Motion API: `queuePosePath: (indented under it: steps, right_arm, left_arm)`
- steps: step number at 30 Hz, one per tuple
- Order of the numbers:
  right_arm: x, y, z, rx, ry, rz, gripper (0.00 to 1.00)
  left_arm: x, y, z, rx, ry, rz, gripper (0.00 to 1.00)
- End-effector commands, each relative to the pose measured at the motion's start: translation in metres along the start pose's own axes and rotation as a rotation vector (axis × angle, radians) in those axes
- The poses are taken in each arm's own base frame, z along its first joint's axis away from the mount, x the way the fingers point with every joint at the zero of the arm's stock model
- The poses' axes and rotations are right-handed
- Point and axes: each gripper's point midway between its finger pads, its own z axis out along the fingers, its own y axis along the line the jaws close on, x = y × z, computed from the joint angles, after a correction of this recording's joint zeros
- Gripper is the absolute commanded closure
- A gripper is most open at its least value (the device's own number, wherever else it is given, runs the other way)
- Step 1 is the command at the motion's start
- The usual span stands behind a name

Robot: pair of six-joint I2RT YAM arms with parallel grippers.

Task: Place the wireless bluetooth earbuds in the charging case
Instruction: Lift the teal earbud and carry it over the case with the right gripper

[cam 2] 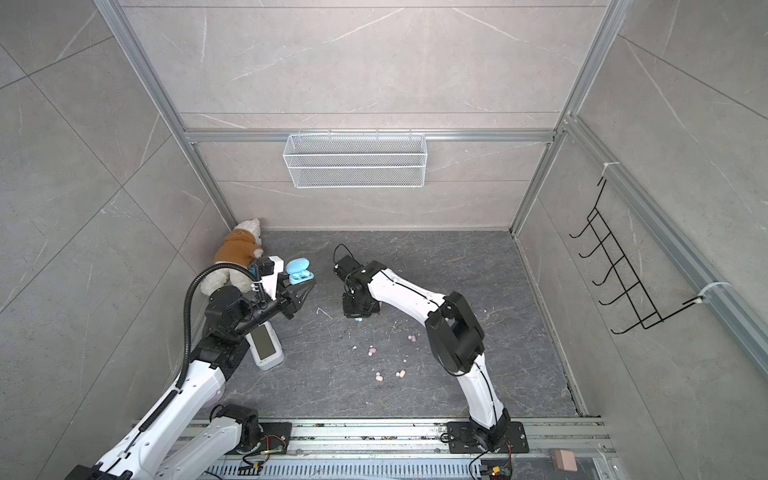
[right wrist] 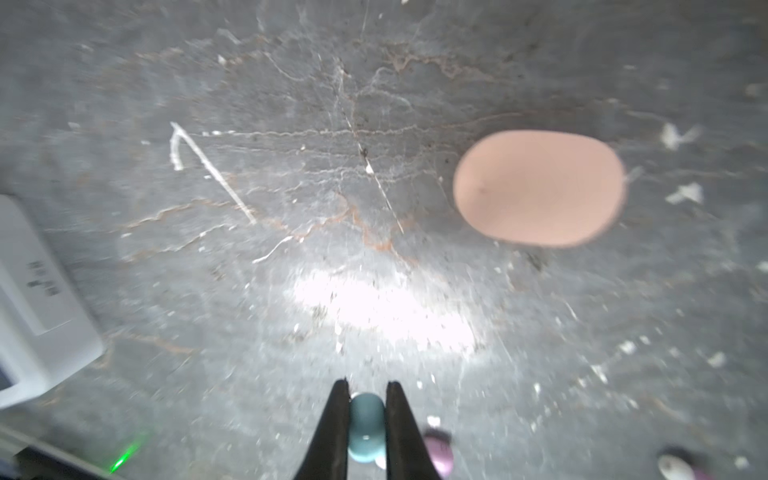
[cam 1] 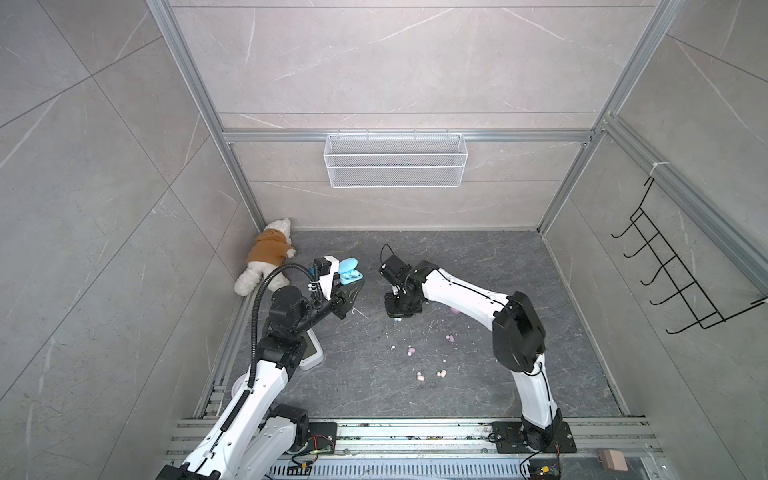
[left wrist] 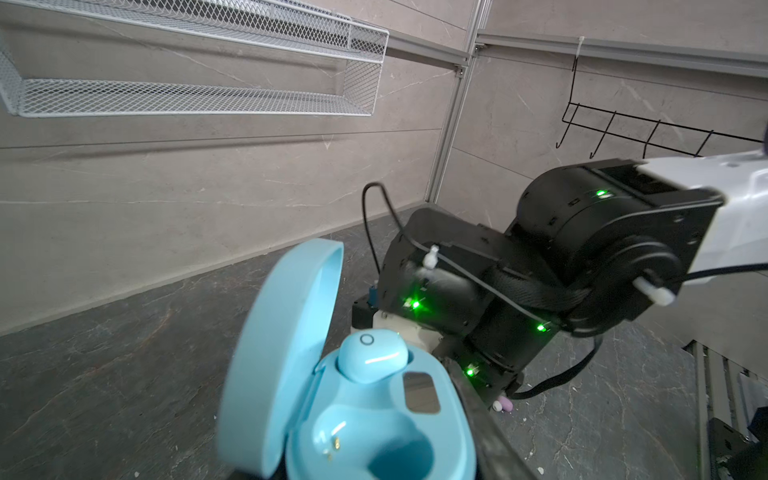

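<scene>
My left gripper (cam 1: 351,284) is shut on the light blue charging case (cam 1: 351,272) and holds it above the floor at the left, as both top views show. Its lid stands open in the left wrist view. One light blue earbud (left wrist: 372,357) sits in a socket of the case (left wrist: 374,419); the other socket is bare. My right gripper (right wrist: 366,386) is a little above the floor near the middle, shut on a second light blue earbud (right wrist: 365,428). A lilac earbud (right wrist: 438,451) lies on the floor below its fingers. More lilac (cam 1: 450,338) and peach (cam 1: 421,377) earbuds lie scattered on the floor nearer the front.
A closed peach oval case (right wrist: 538,189) lies on the floor near the right gripper. A white device with a screen (cam 1: 311,353) lies under the left arm. A plush bear (cam 1: 266,257) sits in the back left corner. A wire basket (cam 1: 395,160) and a hook rack (cam 1: 681,270) hang on the walls.
</scene>
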Motion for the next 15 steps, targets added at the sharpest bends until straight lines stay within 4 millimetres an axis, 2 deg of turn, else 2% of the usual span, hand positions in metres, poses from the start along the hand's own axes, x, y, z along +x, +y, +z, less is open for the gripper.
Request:
queuePosePath:
  steps: [1,6,11,15]
  right_arm:
    - [0.0,-0.009,-0.034,-0.069,-0.057,0.063,0.85]
    - [0.003,-0.026,-0.081,-0.195,-0.146,0.144,0.85]
    - [0.003,-0.041,-0.14,-0.268,-0.251,0.177,0.85]
    - [0.002,-0.045,-0.188,-0.364,-0.331,0.189,0.84]
  left_arm:
    - [-0.037,-0.015,0.003,0.074,-0.091,0.036,0.85]
    - [-0.04,-0.027,0.02,0.131,-0.104,0.048,0.85]
    - [-0.042,-0.045,0.042,0.205,-0.117,0.067,0.85]
    - [-0.047,-0.062,0.056,0.253,-0.135,0.088,0.85]
